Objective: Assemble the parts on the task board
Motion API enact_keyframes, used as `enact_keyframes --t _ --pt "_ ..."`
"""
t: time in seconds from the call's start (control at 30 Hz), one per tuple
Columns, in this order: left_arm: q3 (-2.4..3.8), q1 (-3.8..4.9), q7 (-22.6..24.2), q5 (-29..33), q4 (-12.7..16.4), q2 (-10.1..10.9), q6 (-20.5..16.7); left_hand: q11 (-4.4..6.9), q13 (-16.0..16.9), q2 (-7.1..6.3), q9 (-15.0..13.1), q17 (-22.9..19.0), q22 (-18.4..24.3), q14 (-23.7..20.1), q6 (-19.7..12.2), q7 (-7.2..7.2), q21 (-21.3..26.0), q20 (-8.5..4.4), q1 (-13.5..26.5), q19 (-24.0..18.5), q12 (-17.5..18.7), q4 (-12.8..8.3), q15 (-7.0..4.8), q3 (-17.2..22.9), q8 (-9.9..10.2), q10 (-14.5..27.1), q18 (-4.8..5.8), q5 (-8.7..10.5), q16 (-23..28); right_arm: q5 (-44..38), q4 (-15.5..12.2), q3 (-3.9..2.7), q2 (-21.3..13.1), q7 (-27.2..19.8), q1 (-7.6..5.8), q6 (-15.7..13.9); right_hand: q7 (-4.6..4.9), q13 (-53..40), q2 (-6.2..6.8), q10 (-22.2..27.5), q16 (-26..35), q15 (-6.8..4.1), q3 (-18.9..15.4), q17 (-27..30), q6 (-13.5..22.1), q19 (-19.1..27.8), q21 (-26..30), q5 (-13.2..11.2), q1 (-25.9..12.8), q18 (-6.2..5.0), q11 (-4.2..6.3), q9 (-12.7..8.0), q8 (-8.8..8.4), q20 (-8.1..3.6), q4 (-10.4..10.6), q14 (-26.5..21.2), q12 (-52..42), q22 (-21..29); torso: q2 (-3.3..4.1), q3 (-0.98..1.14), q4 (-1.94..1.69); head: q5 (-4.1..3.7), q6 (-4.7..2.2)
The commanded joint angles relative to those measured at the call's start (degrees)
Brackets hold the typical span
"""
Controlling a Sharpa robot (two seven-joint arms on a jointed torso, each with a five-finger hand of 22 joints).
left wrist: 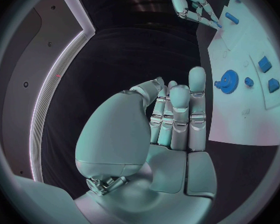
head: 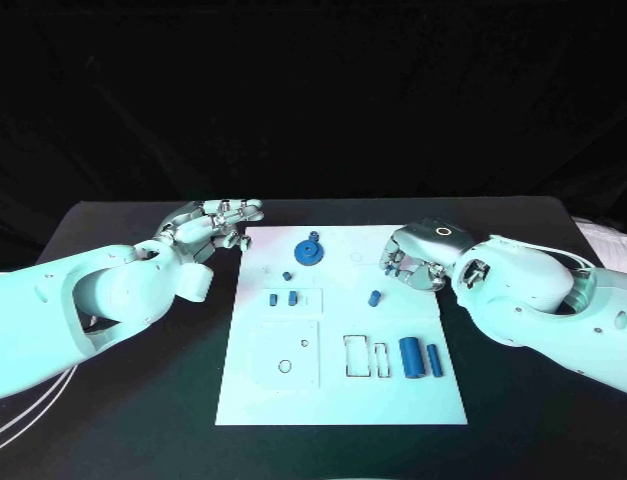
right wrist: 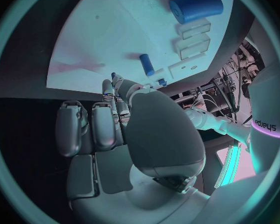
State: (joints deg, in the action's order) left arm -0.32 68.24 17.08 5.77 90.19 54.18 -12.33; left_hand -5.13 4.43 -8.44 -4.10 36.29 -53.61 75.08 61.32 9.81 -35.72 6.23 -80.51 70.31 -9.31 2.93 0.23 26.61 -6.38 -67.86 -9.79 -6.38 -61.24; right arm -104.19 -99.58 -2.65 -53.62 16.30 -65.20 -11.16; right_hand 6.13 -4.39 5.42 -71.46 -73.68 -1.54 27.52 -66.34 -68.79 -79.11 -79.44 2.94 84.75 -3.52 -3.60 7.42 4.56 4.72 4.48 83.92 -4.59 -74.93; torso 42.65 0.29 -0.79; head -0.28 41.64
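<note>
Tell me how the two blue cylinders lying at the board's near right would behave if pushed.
The blue cylinders lie on their sides on the task board, so a sideways push would probably roll them. They look smooth and rigid, so likely slippery. They seem small, so probably light.

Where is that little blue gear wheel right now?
In the head view, the small blue gear wheel lies near the far edge of the white task board, between the left hand and the right hand, touched by neither.

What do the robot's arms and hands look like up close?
Both arms are bulky, smooth white shells. The left hand and right hand are silver, with segmented metal fingers and rounded pale palms. The right hand has a pale ring mark on its dark back, and thin white cables run beside both arms.
</note>
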Motion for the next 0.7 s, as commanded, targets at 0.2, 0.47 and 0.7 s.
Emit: enact_keyframes --t 0.2,0.47,0.7 --pt "0.0 0.0 0.16 -0.3 0.03 -0.1 0.99 -0.04 0.03 0.28 0.1 -0.05 0.07 -0.57 -0.26 -0.24 0.33 -0.2 -0.24 -0.05 -0.38 -0.35 0.01 0.03 -0.19 0.36 -0.39 -0.01 0.26 2.43 -4.24 -0.25 0.84 -1.26 -0.11 -3.01 0.31 0.12 0.19 -1.23 -0.37 0.05 0.52 -0.06 0.08 -0.36 -0.43 0.38 -0.43 -0.2 0.66 0.15 0.07 -0.07 -0.49 2.38 0.43 -0.74 0.05 -0.05 -0.14 0.69 -0.01" --pt "-0.02 0.0 0.12 -0.3 0.15 -0.35 1.18 -0.04 0.03 0.28 0.1 -0.05 0.07 -0.57 -0.26 -0.24 0.33 -0.2 -0.24 -0.05 -0.38 -0.35 0.01 0.03 -0.19 0.36 -0.39 -0.01 0.26 3.58 -5.5 -0.12 4.93 -2.58 0.63 -2.09 0.46 0.17 0.21 -1.23 -0.36 0.12 0.74 0.0 0.14 -0.26 -0.36 0.49 -0.43 -0.23 0.56 0.2 -0.03 -0.01 -0.78 2.36 0.56 -0.63 0.01 -0.19 -0.18 2.46 0.54" --pt "-0.02 0.0 0.09 -0.3 0.6 -0.41 1.15 -0.09 0.01 0.33 0.12 -0.16 0.14 -0.61 -0.36 -0.19 0.44 -0.19 -0.28 -0.06 -0.4 -0.45 0.04 -0.03 -0.16 0.49 -0.39 -0.02 0.3 3.36 -3.73 0.49 9.04 -3.67 2.85 -0.28 0.59 0.21 0.2 -1.2 -0.32 0.2 0.94 0.1 0.24 -0.17 -0.29 0.66 -0.42 -0.26 0.47 0.24 -0.13 0.06 -1.09 2.34 0.66 -0.53 0.13 -0.12 -0.06 3.84 1.29"
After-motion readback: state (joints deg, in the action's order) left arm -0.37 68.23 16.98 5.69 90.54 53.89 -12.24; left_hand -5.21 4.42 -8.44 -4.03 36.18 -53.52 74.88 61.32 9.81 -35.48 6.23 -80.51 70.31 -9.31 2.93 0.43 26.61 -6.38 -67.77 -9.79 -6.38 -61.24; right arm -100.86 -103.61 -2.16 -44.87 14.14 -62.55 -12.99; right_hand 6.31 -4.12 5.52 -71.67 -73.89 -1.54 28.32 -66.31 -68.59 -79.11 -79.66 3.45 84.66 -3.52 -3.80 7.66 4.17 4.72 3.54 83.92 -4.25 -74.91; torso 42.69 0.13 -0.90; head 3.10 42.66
